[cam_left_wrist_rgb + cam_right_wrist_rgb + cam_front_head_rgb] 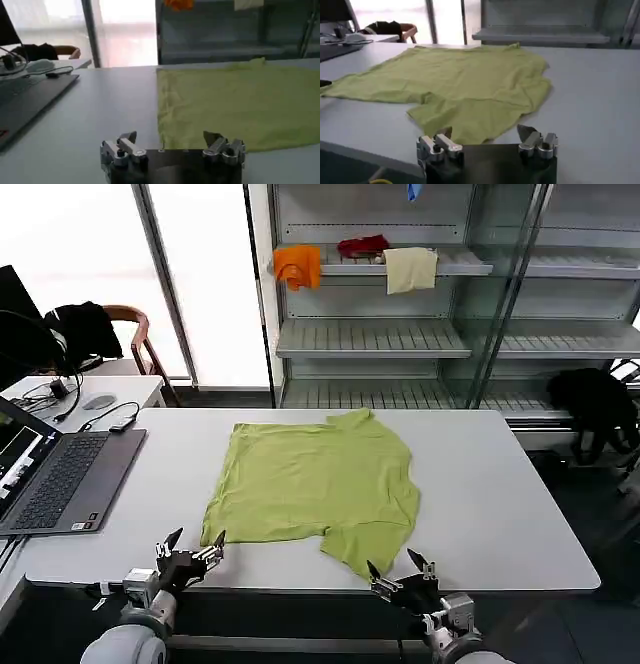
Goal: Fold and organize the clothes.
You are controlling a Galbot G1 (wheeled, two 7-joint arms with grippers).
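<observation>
Behind your table [520, 514] stands a metal shelving unit [450, 334] with slatted grey shelves, and on its upper shelf hang 3 soft cloths: an orange one [298, 266], a red one [363, 246] and a cream one [411, 269]. Your table itself is a smooth, pale grey rectangle with rounded corners. Spread flat near its middle you have the lime-green T-shirt [315, 484], a thin cotton piece with light wrinkles, plain side up. One short sleeve reaches toward the table's near edge as a rumpled flap; another small flap pokes up at the shirt's far edge, toward the shelving. At the table's left end sits an open grey laptop [60, 479], flat-keyed and matte, well apart from the shirt.

Your left gripper [193, 545] hovers at the table's near edge, just beside the shirt's near left corner, its 2 pointed metal fingers spread wide and holding nothing. Your right gripper [397, 567] sits at the same near edge, just beside the sleeve flap, fingers likewise spread and empty.
</observation>
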